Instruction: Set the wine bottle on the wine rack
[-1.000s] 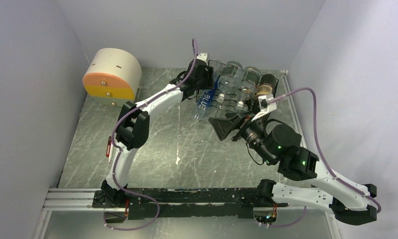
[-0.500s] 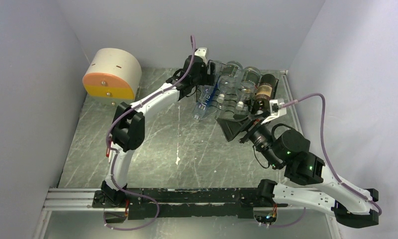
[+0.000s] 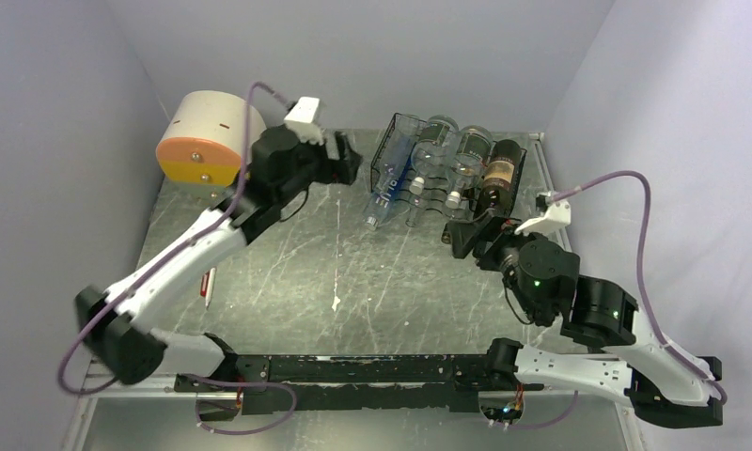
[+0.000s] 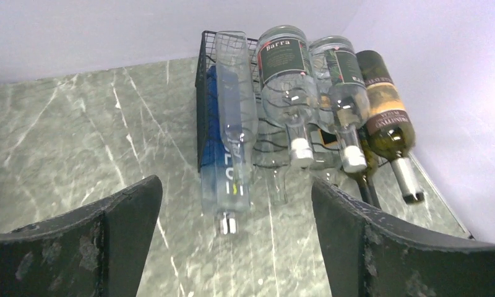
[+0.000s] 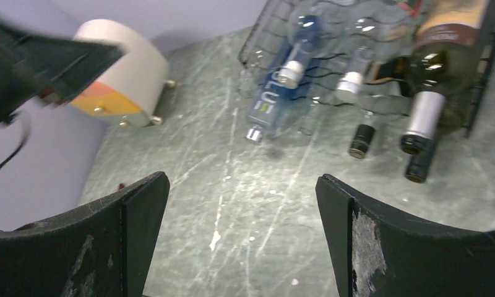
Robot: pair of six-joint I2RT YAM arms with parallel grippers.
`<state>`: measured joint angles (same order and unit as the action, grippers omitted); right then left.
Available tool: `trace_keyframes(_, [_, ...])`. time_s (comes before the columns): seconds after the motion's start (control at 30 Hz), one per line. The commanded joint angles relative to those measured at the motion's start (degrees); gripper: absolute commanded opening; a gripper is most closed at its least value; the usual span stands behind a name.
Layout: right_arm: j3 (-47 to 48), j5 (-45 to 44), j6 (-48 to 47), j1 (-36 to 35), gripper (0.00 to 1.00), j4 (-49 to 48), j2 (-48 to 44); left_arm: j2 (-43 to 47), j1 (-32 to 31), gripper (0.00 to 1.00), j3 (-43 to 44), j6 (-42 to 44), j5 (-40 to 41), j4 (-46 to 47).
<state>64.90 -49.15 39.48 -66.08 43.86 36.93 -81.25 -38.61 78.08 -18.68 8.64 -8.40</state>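
Grey table has wine rack at 1 o'clock; wine bottle lies in its 3 o'clock slot. L gripper & R gripper gape empty, so pls you retreat w/o bumping its neck.

Oddments on a grey marbled table
A cream round box, its front orange over yellow with small knobs, stands in the far left corner. A red marker lies near the left edge. In the far right corner two clear bottles and a green bottle lie side by side, necks toward the near edge.
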Motion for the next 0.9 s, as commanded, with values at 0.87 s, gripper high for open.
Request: trace_keyframes(0.87, [11.22, -14.51, -4.87, -0.14, 0.89, 13.72, -4.76, 42.55, 0.20, 1.00, -9.66, 4.64, 8.39, -18.84])
